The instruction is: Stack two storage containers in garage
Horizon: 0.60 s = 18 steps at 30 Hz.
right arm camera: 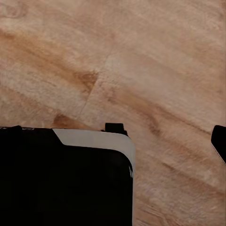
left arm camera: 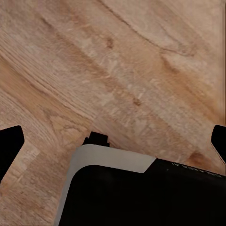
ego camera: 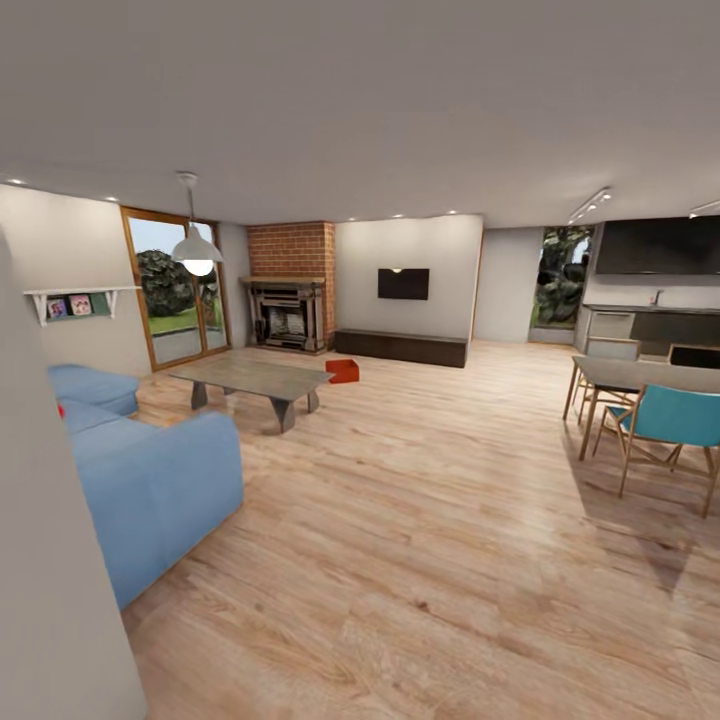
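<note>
Bright even render; lit pendant lamp (ego camera: 197,252); soft chair shadows; edges stretched

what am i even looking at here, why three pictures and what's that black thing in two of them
This is a simulated wheeled robot with two arms, rendered by a computer. The big picture comes from its head camera, looking across a living room: wood-plank floor, blue sofa, low table, brick fireplace and dining chairs. One orange-red storage container sits on the floor beyond the table.

The other two come from cameras near each gripper, pointing down at the floor. The black and grey shape is probably part of the robot's own body. Dark finger tips show at the edges, far apart. Nothing is held.
</note>
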Motion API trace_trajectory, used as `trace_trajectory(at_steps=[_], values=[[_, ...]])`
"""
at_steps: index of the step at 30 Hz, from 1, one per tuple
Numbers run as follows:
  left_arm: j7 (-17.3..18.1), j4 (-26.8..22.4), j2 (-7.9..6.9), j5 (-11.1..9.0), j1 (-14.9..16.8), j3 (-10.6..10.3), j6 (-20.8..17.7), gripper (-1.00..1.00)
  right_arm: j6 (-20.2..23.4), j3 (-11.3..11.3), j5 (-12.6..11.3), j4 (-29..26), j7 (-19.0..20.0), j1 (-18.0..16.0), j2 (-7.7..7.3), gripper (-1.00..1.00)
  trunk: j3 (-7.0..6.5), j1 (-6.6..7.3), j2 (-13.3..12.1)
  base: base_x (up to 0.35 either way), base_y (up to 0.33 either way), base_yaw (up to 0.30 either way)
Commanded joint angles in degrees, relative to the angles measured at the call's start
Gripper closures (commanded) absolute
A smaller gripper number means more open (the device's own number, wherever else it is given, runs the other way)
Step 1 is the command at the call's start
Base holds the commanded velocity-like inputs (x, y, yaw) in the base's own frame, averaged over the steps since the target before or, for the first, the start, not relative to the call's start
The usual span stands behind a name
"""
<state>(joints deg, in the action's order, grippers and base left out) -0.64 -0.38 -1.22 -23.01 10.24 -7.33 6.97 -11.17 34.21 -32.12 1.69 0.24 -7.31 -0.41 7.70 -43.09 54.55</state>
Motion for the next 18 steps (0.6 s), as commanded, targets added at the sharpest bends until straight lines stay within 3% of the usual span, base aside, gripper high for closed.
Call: trace_trajectory(at_steps=[1,18], values=[[-0.1,0.0,0.02,-0.4,0.0,-0.5,0.1,-1.0,-0.3,0.5,-0.4,0.2,0.0,-0.1,0.04,-1.0,0.08,-0.04,0.0,0.322,0.0,0.0],[-0.1,0.0,0.06,-0.5,0.0,-0.5,0.2,-1.0,-0.1,0.4,-0.4,0.2,0.0,-0.1,-0.03,-1.0,0.08,-0.04,0.0,0.322,0.0,0.0]])
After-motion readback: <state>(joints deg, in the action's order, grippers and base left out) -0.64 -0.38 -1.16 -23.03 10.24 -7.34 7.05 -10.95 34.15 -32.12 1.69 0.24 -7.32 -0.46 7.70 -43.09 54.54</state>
